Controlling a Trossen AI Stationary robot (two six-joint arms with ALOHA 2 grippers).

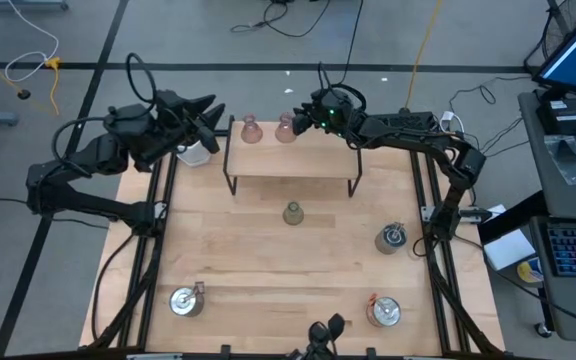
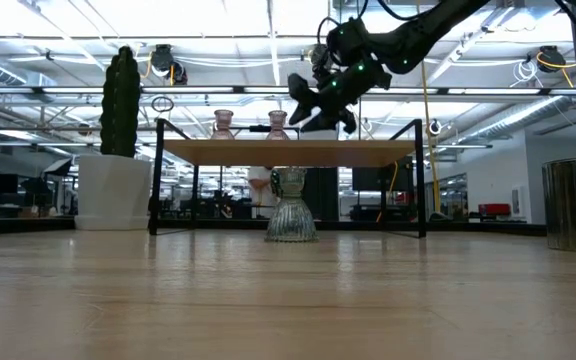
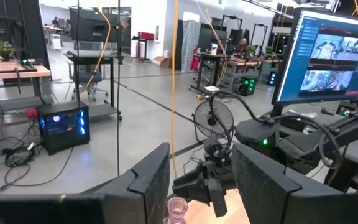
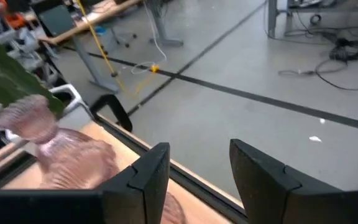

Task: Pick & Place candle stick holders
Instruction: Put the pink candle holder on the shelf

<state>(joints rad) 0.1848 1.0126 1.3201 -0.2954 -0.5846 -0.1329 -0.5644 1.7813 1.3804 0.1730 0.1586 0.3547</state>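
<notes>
Shelf: we see two pale pink cone-shaped glass candle stick holders (image 1: 267, 129) on the small wooden black-legged shelf (image 1: 291, 162) | right gripper (image 1: 304, 119) just beside them, partly open, empty | left gripper (image 1: 211, 119) near shelf's other end, partly open, empty, waiting.

A robotics lab: monitors (image 3: 328, 53), floor cables, workbenches (open-plan hall).

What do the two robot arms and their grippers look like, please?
Both arms are black and jointed, with black cables looping along them. The left gripper and right gripper each have two dark, flat, blocky fingers. A small green light glows on the right wrist.
</notes>
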